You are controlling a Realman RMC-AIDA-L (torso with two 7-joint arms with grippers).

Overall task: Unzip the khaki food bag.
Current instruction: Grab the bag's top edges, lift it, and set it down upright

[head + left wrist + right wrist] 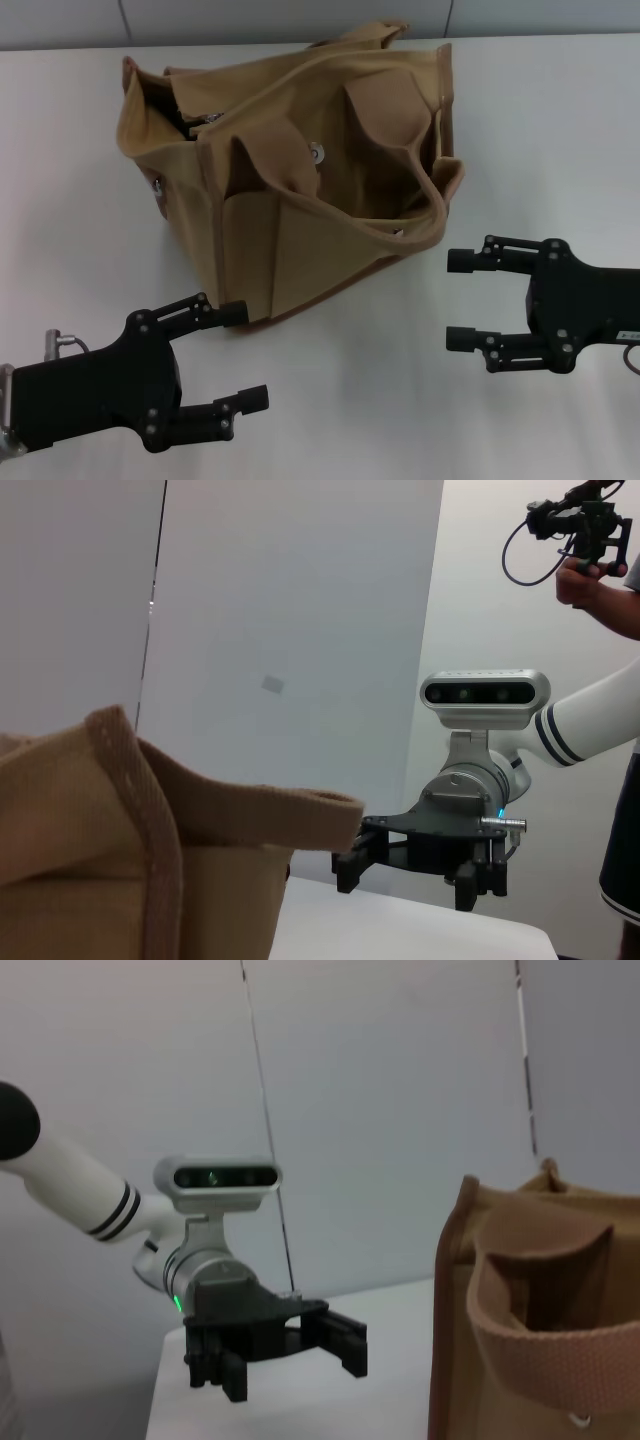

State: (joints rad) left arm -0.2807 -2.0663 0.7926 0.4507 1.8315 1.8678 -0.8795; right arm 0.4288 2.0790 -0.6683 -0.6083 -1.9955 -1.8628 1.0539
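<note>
The khaki food bag (pixel 290 190) stands on the white table (pixel 80 200), slumped, with its webbing handles flopped over and silver snap buttons (pixel 318 154) on the pockets. Its top gapes dark at the far left corner, where a small metal piece (pixel 208 119) shows. My left gripper (pixel 247 356) is open and empty, just in front of the bag's near corner, not touching it. My right gripper (pixel 455 300) is open and empty, to the right of the bag and apart from it. The bag also shows in the left wrist view (pixel 120 860) and the right wrist view (pixel 530 1330).
A grey panelled wall stands behind the table. In the left wrist view a person (pixel 600 570) stands behind the robot holding a device with a cable. Bare table lies in front of the bag, between the grippers (pixel 350 400).
</note>
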